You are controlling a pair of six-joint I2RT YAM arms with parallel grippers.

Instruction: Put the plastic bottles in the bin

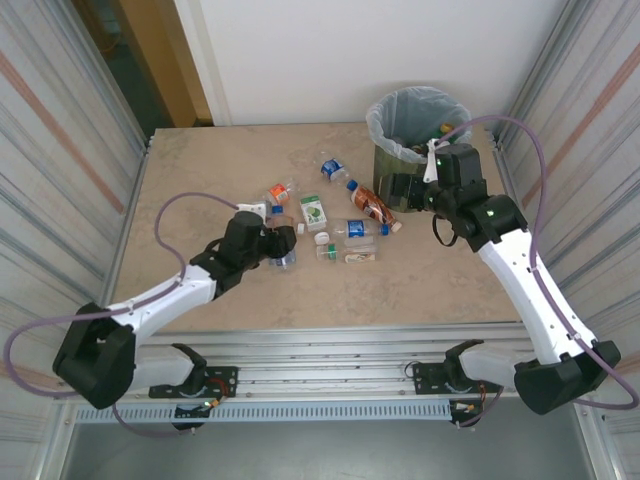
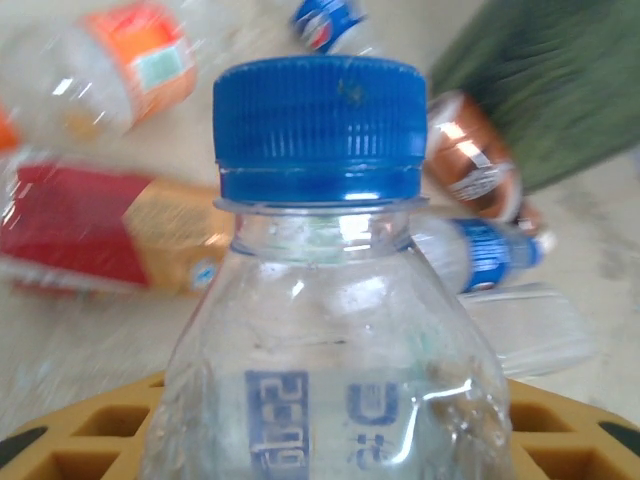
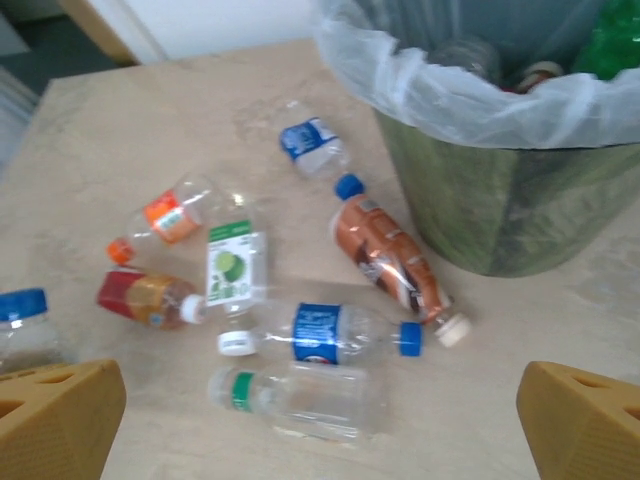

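My left gripper [image 1: 281, 246] [image 2: 330, 445] is shut on a clear plastic bottle [image 2: 330, 330] with a blue cap [image 2: 318, 125]; it stands left of the loose pile. Several more plastic bottles lie mid-table: a brown one [image 1: 372, 205] [image 3: 390, 255], a blue-labelled one [image 3: 335, 335], a clear one with a green band [image 3: 300, 395], a lime-labelled one [image 3: 235, 265], an orange-labelled one [image 3: 170, 215] and a red-labelled one [image 3: 145, 298]. The dark green bin [image 1: 415, 115] [image 3: 500, 210] with its clear liner stands at the back right and holds bottles. My right gripper [image 1: 395, 190] [image 3: 320, 425] hangs open beside the bin, above the pile.
Corrugated metal walls close in the table [image 1: 200, 170] on the left and right. Bare tabletop lies at the far left and along the near edge. Another blue-labelled bottle [image 1: 335, 170] lies at the back of the pile.
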